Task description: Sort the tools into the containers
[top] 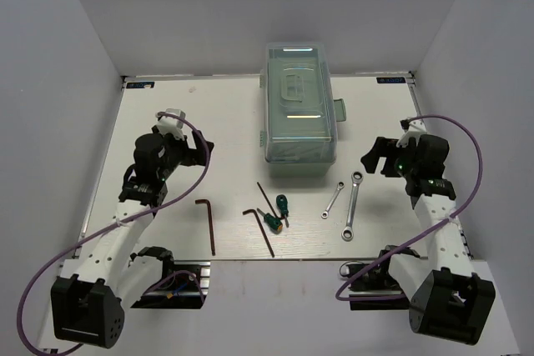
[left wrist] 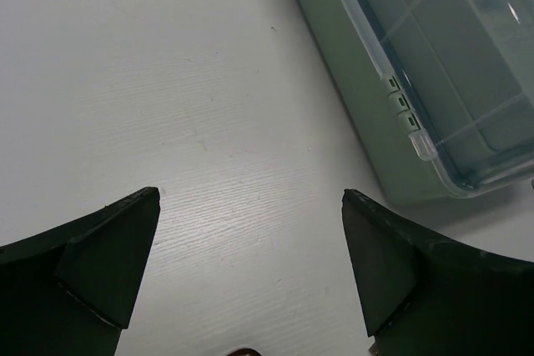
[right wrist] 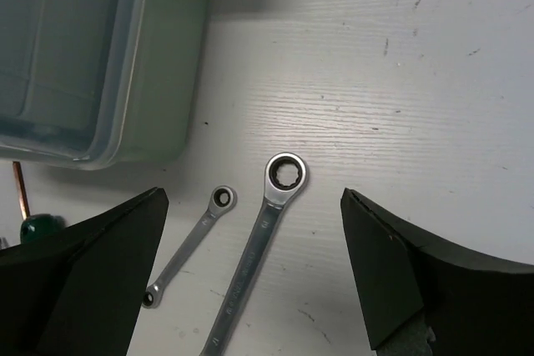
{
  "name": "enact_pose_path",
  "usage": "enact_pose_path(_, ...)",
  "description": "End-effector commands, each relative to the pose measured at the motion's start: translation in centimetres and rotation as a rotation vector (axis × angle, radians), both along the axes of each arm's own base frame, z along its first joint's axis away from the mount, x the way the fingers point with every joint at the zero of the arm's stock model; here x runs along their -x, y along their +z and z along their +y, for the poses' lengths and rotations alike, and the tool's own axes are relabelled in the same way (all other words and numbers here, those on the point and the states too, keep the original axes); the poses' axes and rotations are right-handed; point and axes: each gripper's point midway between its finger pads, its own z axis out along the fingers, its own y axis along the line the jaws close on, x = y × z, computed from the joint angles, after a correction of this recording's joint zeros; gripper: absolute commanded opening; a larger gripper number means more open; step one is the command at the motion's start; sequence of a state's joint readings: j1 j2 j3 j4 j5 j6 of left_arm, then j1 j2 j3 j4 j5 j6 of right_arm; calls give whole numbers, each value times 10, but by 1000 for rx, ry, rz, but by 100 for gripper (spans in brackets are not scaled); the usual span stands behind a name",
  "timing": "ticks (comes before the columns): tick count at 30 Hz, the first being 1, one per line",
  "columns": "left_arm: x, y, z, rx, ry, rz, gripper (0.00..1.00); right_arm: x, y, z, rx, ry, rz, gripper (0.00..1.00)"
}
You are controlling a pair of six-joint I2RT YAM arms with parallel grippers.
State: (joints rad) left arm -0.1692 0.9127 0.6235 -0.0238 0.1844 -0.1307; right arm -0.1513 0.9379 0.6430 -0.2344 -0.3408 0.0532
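The left hand [left wrist: 250, 202] and right hand [right wrist: 252, 196] hang spread wide, empty. The shut pale-green plastic toolbox [top: 300, 114] sits far centre; nearer right, the long silver ratchet wrench [right wrist: 250, 252] is cropped at the wrist view's edge.

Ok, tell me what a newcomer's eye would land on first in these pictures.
The closed pale-green toolbox with its clear lid, at the far middle of the table, stands out first. Scattered in front of it lie two silver wrenches to the right, two green-handled screwdrivers in the middle, and dark hex keys leftward. The left gripper and right gripper hang open and empty either side of it.
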Motion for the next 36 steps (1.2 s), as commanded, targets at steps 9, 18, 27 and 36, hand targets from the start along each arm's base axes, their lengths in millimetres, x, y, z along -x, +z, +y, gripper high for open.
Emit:
enact_pose_path(9,-3,6,-33,69,-172,-2,96,-2,60,73,-139,566,-73,59)
enact_pose_path(18,-24,17,-65,188,-304,42,0,-102,183,106,-42,540,-202,25)
enact_pose_path(27,-48,18,-92,312,-413,66,76,-150,192,241,-200,643,-118,79)
enact_pose_path(36,-59,13,-103,364,-461,90,76,-180,148,291,-106,433,-52,76)
